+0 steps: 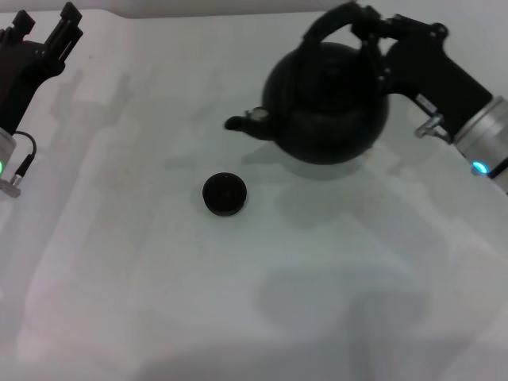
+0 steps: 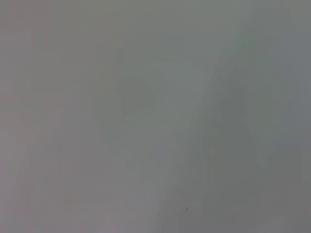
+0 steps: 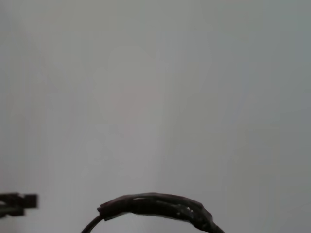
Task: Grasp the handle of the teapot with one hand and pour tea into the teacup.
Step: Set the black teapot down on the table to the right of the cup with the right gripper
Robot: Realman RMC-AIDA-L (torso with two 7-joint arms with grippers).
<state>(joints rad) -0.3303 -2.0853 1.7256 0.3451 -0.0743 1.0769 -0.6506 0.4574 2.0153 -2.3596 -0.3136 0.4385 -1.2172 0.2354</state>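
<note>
Both arms end in matte black grippers: the left gripper (image 1: 49, 36) trails a thin black cable; the right gripper (image 1: 373, 36) adjoins a silver wrist ring lit blue-green.

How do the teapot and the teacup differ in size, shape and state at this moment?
The teapot is far bigger than the teacup. The teapot has a spout and an arched handle; the teacup has neither. The right claw is at the teapot's handle, while the teacup stands alone, untouched; the left claw is parked far off. Both are round and black; the teacup is on the white table, the teapot held above it.
</note>
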